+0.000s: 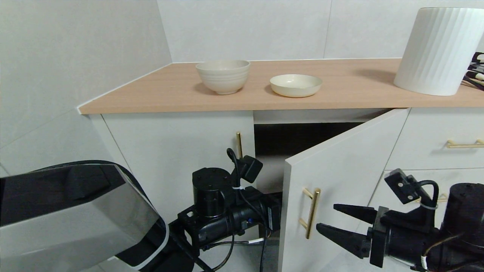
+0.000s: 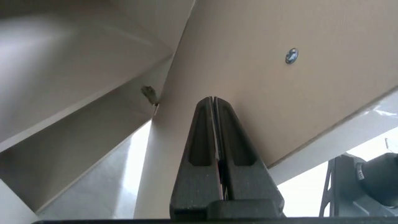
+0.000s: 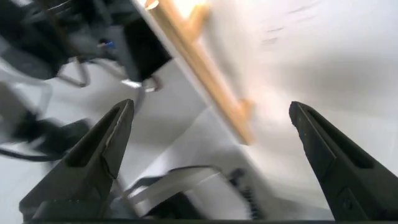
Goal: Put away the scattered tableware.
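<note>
White door (image 1: 340, 162) ajar, left claw (image 2: 213, 102) clenched, hidden behind it, right claw (image 1: 326, 217) spread beside handle (image 1: 312, 213)

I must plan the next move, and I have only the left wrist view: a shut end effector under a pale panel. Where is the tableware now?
Observer: It is on the wooden countertop above the cabinet: a deep bowl and a shallow dish, standing apart.
Operator: Is a cabinet door open below them?
Observer: Yes, the door with the gold handle stands open, angled out towards the robot.
Operator: And what is the other arm doing?
Observer: The right end effector is open and faces that handle, with nothing gripped.
</note>
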Controlling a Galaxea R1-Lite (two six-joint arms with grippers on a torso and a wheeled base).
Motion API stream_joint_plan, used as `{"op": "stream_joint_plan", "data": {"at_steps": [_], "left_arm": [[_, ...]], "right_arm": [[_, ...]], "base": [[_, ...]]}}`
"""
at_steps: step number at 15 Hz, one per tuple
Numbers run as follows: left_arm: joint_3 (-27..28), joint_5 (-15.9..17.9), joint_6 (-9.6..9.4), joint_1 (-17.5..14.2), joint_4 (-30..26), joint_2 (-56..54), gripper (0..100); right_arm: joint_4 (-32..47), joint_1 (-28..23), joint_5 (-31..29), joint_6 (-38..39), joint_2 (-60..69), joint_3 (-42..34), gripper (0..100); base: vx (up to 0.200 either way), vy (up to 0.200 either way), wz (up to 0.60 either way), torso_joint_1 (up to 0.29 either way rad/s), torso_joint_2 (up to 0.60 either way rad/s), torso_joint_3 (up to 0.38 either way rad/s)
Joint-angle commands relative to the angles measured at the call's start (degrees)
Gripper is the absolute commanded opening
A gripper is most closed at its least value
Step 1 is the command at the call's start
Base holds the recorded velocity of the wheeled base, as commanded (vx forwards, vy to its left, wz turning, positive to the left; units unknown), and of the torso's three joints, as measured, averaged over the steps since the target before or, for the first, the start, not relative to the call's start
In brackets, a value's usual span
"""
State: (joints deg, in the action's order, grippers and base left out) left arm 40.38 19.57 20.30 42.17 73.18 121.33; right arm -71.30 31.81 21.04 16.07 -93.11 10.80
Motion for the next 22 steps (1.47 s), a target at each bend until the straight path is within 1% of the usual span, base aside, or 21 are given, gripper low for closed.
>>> {"op": "stream_joint_plan", "data": {"at_steps": [1, 2, 3, 4, 5, 6, 8, 10, 11, 13, 17, 18, 19, 21, 22], "left_arm": [[-0.03, 0.03, 0.01, 0.11, 0.03, -0.66, 0], [-0.03, 0.03, -0.08, 0.28, -0.06, -0.75, 0], [-0.12, 0.03, -0.08, 0.81, -0.06, -0.83, 0], [-0.21, 0.03, -0.08, 1.51, -0.14, -0.92, 0], [-0.30, -0.05, -0.08, 2.13, -0.32, -1.36, 0], [-0.21, -0.05, -0.08, 2.83, -0.67, -1.54, 0], [-0.21, -0.05, -0.08, 4.59, -1.20, -2.15, 0], [-0.12, -0.05, -0.08, 5.91, -2.25, -2.24, 0], [-0.12, -0.23, -0.08, 6.70, -2.52, -2.15, 0], [-0.21, -0.32, -0.08, 7.75, -2.52, -1.80, 0], [0.05, -0.41, -0.08, 10.04, -3.75, -1.71, 0], [0.23, -0.41, -0.08, 10.22, -4.19, -1.71, 0], [0.85, -0.41, -0.08, 11.18, -5.24, -1.71, 0], [1.90, -0.41, -0.08, 11.45, -6.03, -1.27, 0], [2.16, -0.41, -0.08, 11.45, -6.38, -0.92, 0]], "right_arm": [[0.99, -0.16, -4.17, -1.21, 8.12, -3.86, 100], [2.04, -0.25, -4.78, -1.57, 9.97, -4.47, 100], [5.30, -1.83, -4.87, -4.38, 12.78, -4.65, 100], [9.60, -3.42, -4.87, -7.98, 14.80, -4.12, 100], [15.76, -4.03, -5.22, -11.23, 17.17, -2.71, 100], [21.91, -3.94, -6.19, -11.76, 20.07, -0.96, 100], [34.65, -3.86, -6.10, -11.85, 27.37, 3.53, 100], [43.62, -3.68, -4.69, -11.85, 31.94, 6.78, 100], [46.34, -3.68, -3.37, -11.85, 33.52, 7.92, 100], [47.92, -3.68, -2.50, -11.85, 34.75, 8.62, 100], [47.92, -2.98, -2.50, -11.85, 35.54, 8.54, 100], [47.92, -2.80, -2.50, -11.85, 35.81, 8.54, 100], [48.10, -2.71, -2.50, -11.85, 36.60, 8.54, 100], [48.01, -2.01, -2.50, -11.85, 36.69, 8.54, 100], [48.10, -1.92, -2.50, -11.85, 36.69, 8.54, 100]], "base": [[0.000, 0.000, 0.00, 0.000, 0.00, 0.000], [0.000, 0.000, 0.00, 0.000, 0.00, 0.000], [0.000, 0.000, 0.00, 0.000, 0.00, 0.000], [0.000, 0.000, 0.00, 0.000, 0.00, 0.000], [0.000, 0.000, 0.00, 0.000, 0.00, 0.000], [0.000, 0.000, 0.00, 0.000, 0.00, 0.000], [0.000, 0.000, 0.00, 0.000, 0.00, 0.000], [0.000, 0.000, 0.00, 0.000, 0.00, 0.000], [0.000, 0.000, 0.00, 0.000, 0.00, 0.000], [0.000, 0.000, 0.00, 0.000, 0.00, 0.000], [0.000, 0.000, 0.00, 0.000, 0.00, 0.000], [0.000, 0.000, 0.00, 0.000, 0.00, 0.000], [0.000, 0.000, 0.00, 0.000, 0.00, 0.000], [0.000, 0.000, 0.00, 0.000, 0.00, 0.000], [-0.200, 0.000, 0.00, 0.012, 0.00, 0.002]]}}
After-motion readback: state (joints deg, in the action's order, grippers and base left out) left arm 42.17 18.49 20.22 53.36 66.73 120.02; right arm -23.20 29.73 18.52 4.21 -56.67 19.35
